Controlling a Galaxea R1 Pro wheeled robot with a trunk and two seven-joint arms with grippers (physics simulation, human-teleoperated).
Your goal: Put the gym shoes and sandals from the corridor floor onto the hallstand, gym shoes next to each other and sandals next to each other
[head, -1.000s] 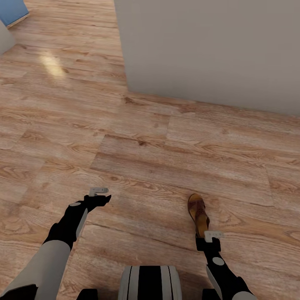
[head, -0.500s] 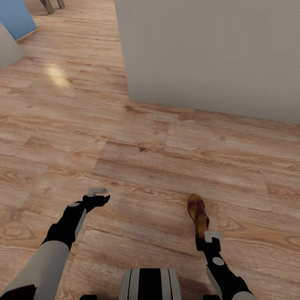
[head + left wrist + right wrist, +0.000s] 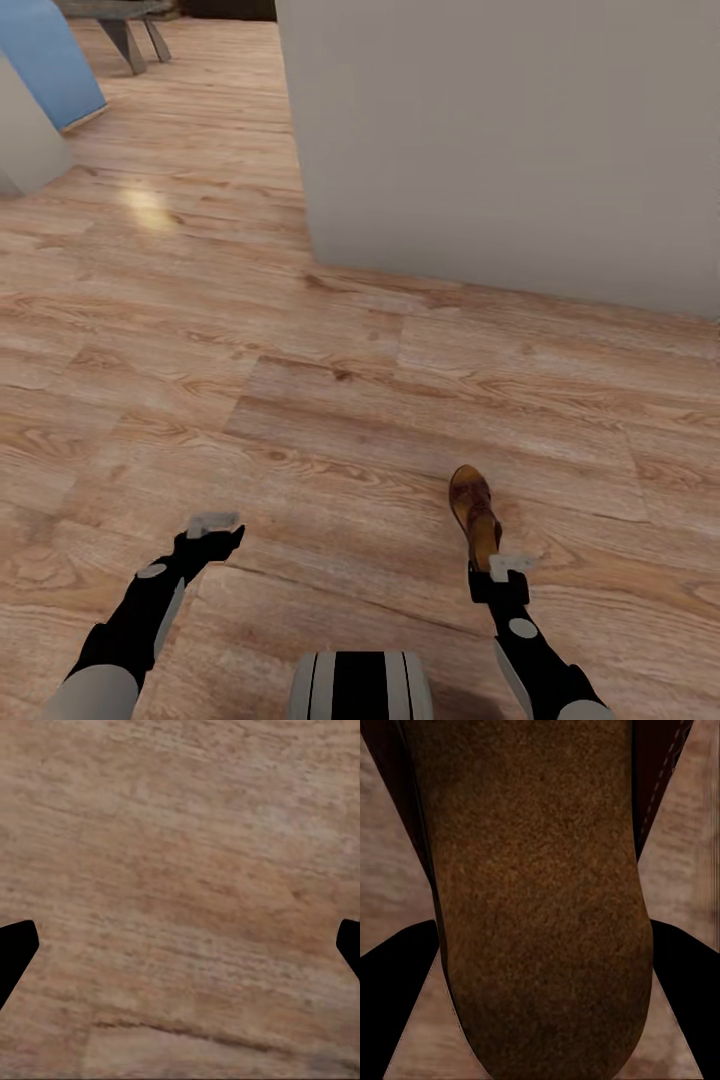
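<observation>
Carrying one sandal (image 3: 475, 508) in my right gripper (image 3: 508, 572) — jaws clamped on its heel end, toe pointing ahead above the floor (image 3: 330, 400). My left gripper (image 3: 212, 530) hangs spread and empty. No rack or other shoes visible, so I judge most work remains. No writing anywhere.

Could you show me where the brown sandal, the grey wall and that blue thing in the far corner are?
Dark brown leather sandal (image 3: 474, 512), head view: its strapped upper, mid-length.
Plain grey wall (image 3: 500, 140), head view: middle of its flat face.
Blue slanted panel (image 3: 55, 65), head view: centre of its blue face.
</observation>
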